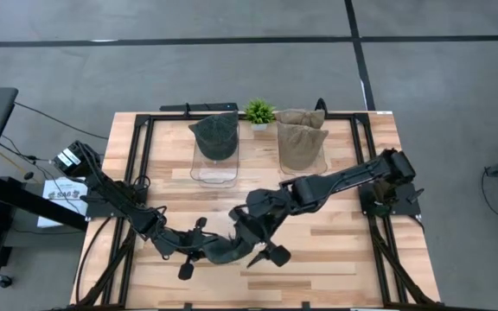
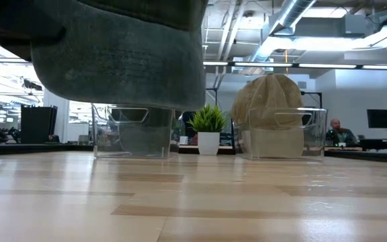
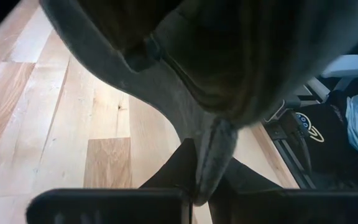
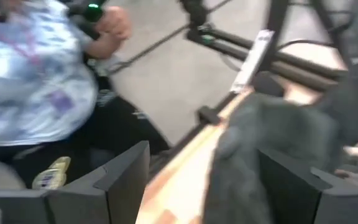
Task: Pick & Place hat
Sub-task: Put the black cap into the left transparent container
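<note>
— Two arms meet low over the front of the table [image 1: 335, 246], as we read it. Farthest left, the left gripper [image 1: 207, 251] reaches in from its corner.

— We agree. Its wrist view shows the dark fingers [image 3: 173, 177] pressed together on a thick, folded edge of the grey hat [image 1: 232, 250], so it is pinching that cloth.

— And the hat itself?

— Soft, felt-like, charcoal, with a stitched band inside. In the low view it hangs clear of the pale wooden planks, from the left gripper.

— Just right of it we see the right gripper [image 1: 264, 250].

— Its two blocky fingers [image 4: 129, 177] stand wide apart, with grey cloth bulging into the gap. We cannot tell whether they touch it.

— Along the back edge?

— A clear, box-shaped plastic bin [image 1: 213, 166] on the left holds a domed charcoal cap [image 1: 215, 136]. Beside it stands a small spiky green plant [image 1: 259, 111] in a white pot. Then comes a second clear bin [image 1: 302, 164] with rounded tan caps [image 1: 302, 138] of coarse weave stacked in it.

— Beyond the table's front edge, we make out a person in a light patterned top [image 4: 36, 81].
</note>
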### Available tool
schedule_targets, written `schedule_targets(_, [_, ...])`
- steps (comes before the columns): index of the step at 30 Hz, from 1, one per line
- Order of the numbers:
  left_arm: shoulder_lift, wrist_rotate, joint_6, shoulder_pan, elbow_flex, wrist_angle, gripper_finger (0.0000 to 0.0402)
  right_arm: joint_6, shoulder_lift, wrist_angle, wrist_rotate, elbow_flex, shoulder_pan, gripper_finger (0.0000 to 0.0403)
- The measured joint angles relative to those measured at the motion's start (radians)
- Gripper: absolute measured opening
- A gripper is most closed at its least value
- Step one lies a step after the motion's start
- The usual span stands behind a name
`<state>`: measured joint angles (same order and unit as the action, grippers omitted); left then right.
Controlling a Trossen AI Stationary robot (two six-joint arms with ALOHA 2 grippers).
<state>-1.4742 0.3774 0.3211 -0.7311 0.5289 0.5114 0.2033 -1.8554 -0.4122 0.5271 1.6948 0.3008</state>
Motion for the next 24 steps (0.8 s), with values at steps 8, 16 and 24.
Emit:
schedule_targets(8, [0.000, -0.009, -0.003, -0.008, 0.000, 0.008, 0.0019, 0.040, 0.125, -0.034, -0.149, 0.000, -0.002, 0.0265])
schedule_targets(16, [-0.001, -0.104, -0.130, -0.039, 0.000, 0.127, 0.0019, 0.025, 0.221, -0.176, -0.441, 0.000, -0.002, 0.0264])
schedule_targets(24, [-0.001, -0.176, -0.319, -0.127, 0.000, 0.240, 0.0019, -0.026, 0.231, -0.357, -0.486, 0.000, -0.011, 0.0246])
